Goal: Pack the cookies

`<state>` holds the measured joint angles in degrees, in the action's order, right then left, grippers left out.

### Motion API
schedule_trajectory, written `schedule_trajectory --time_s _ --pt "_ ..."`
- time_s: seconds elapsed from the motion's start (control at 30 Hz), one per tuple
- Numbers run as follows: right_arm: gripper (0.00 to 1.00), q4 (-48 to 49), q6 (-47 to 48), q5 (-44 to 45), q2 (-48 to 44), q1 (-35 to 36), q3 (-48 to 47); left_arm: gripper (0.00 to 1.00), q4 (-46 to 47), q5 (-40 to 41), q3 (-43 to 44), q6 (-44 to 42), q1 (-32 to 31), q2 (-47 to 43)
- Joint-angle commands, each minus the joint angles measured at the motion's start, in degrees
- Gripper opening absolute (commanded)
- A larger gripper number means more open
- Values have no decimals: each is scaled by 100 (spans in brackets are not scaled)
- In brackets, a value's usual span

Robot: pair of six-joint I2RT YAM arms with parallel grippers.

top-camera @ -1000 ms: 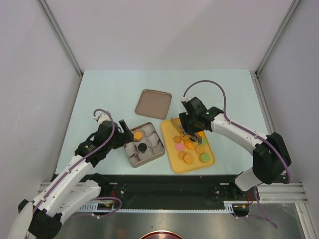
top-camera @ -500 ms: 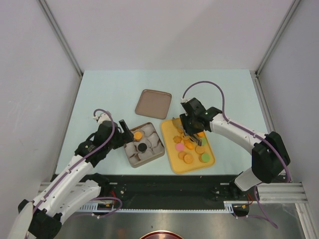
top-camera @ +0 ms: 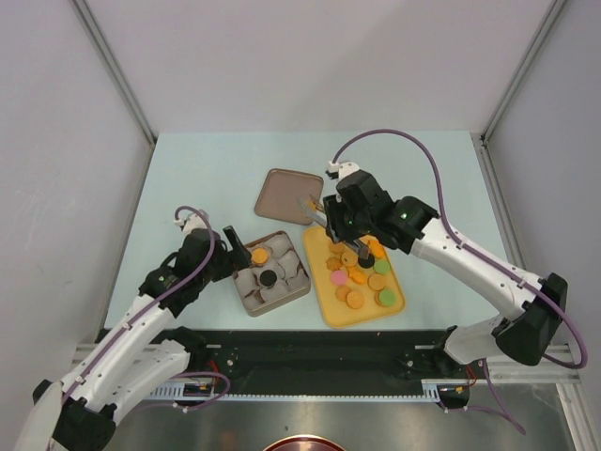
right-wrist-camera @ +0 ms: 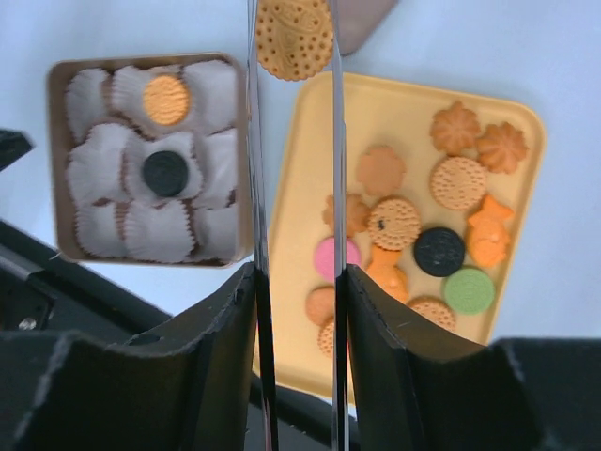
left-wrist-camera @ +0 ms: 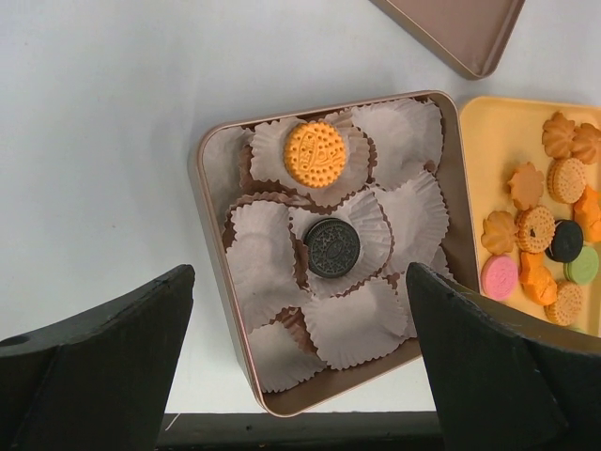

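Note:
My right gripper [right-wrist-camera: 293,58] has long metal blades shut on a round tan cookie [right-wrist-camera: 295,34]. It hangs in the air over the tray's far left corner, beside the lid [top-camera: 286,193]. Several more cookies [right-wrist-camera: 394,222], orange, black, pink and green, lie on the yellow tray [top-camera: 317,256]. The brown tin [left-wrist-camera: 212,272] is lined with white paper cups and holds one orange cookie [left-wrist-camera: 315,153] and one black cookie [left-wrist-camera: 331,246]. At the tin's far left corner my left gripper [top-camera: 236,246] hangs open and holds nothing.
The brown lid lies flat behind the tin and tray. The tin [top-camera: 247,303] and tray sit side by side near the table's front edge. Grey walls stand on three sides of the pale table [top-camera: 197,178].
My right gripper closed on a tan cookie, lifted it off the tray and moved back and left toward the lid. The left arm stayed still.

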<state>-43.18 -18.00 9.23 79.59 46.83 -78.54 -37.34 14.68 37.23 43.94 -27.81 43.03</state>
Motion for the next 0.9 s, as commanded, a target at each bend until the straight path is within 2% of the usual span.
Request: schedule_trajectory --time_s 0.0,0.23,0.87 --pt "42 -77 -160 96 64 510 -398 100 78 70 21 -44 48 -110" --pt "42 108 -178 -18 601 959 -548 100 8 88 30 -44 39 -180" --pt "42 284 -11 -106 1339 1021 -592 100 -1 97 -41 -53 39 -224"
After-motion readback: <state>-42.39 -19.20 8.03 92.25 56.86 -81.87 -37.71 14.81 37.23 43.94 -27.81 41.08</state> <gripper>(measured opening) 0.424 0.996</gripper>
